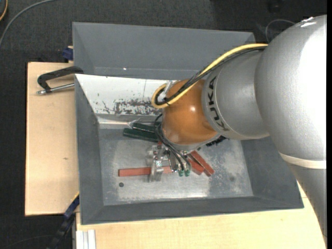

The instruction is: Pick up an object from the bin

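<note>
Dark green pieces [139, 132] lie at the back beside the arm's orange cover [184, 121], and reddish-brown strips [201, 165] crowd in on the view's right. My gripper [155, 171] is low, at the right end of a flat red stick [134, 173] on the floor of the grey bin [93, 154]. I can't tell how far it's open or whether it grips anything. A small dark bit [121, 185] lies nearer the front.
</note>
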